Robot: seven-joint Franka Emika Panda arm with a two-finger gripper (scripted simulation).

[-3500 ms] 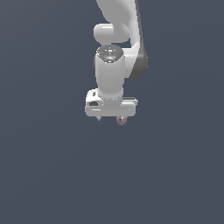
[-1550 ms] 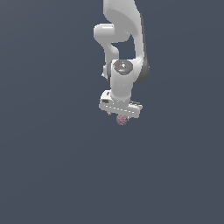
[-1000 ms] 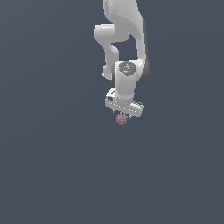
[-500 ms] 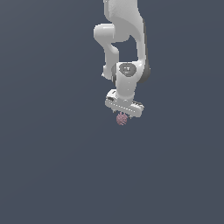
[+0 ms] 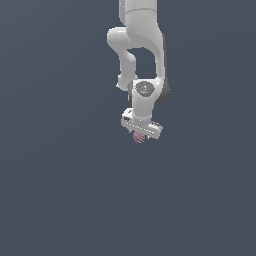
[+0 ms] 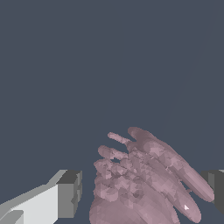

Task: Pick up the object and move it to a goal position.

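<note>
Gripper (image 5: 140,135) hangs tilted under the white arm (image 5: 142,60), fingers (image 6: 70,194) open around the dusty-pink object (image 5: 139,137) (a lumpy bunch of lobes), which sits between them against plain grey background.

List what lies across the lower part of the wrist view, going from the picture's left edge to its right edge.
Pale finger with a dark grey pad → a bare gap → the dusty-pink lumpy object → the second dark pad, cut off at the picture's right edge.
</note>
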